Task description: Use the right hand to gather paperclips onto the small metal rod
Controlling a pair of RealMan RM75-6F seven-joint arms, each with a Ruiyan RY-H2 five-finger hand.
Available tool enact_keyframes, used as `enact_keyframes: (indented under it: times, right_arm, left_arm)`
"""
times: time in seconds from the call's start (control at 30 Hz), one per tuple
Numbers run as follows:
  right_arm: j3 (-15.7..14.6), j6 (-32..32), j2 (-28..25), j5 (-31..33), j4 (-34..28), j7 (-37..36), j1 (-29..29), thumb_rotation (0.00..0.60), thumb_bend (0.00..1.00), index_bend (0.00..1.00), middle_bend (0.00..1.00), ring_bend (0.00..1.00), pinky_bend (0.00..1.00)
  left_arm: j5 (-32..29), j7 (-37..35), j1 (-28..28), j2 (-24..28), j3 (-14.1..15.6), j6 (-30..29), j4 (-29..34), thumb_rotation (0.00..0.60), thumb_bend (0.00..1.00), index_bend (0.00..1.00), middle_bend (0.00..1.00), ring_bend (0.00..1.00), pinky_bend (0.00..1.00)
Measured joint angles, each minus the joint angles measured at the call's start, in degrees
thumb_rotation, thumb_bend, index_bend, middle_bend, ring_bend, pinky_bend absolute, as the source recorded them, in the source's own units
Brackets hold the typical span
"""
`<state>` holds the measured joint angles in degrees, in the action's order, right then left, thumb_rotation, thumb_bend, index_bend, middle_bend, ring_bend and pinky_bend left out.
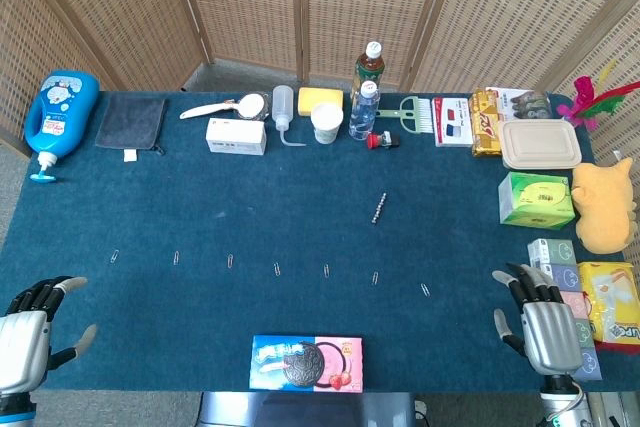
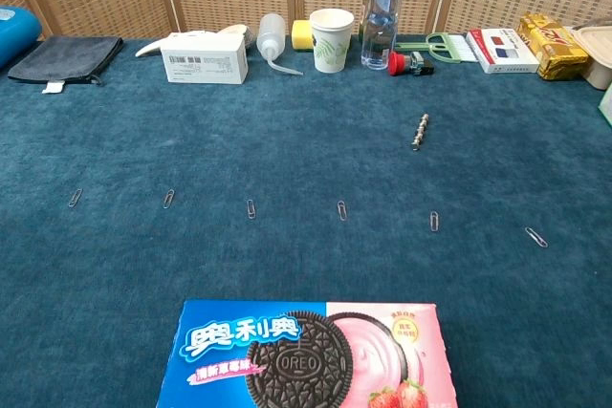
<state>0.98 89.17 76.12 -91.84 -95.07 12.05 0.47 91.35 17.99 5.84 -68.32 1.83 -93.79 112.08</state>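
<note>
Seven paperclips (image 1: 277,268) lie in a row on my tabletop (image 1: 200,197), the small metal rod (image 1: 379,208) beyond them, well apart from my right robot hand (image 1: 540,322) (fingers spread, holding nothing).

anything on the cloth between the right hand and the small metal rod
Nothing visible blocks it. Between the right hand and the small metal rod lies only bare cloth, with the rightmost paperclip flat near that path.
</note>
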Motion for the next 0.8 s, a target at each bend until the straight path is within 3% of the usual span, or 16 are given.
enact_keyframes:
  times: [0.47,0.8]
  right_arm:
    - [0.5,-0.8,-0.5,0.7,-0.9,-0.8,0.7,0.600,0.44,0.25,0.22,0.17,0.19]
    - [3.4,-4.7,-4.6,-0.9,-4.5,-2.4,5.6,0.600,0.44,0.23,0.20,0.17,0.18]
  left_arm:
    - [-0.7,-0.1,-0.9,-1.0,-0.9,1.3,-1.1,0.600,0.39,0.28,0.27,0.21,0.22]
    - [-2.4,0.8,-2.7,-0.6,-2.5,3.3,-1.0,0.600,0.39,0.28,0.27,0.21,0.22]
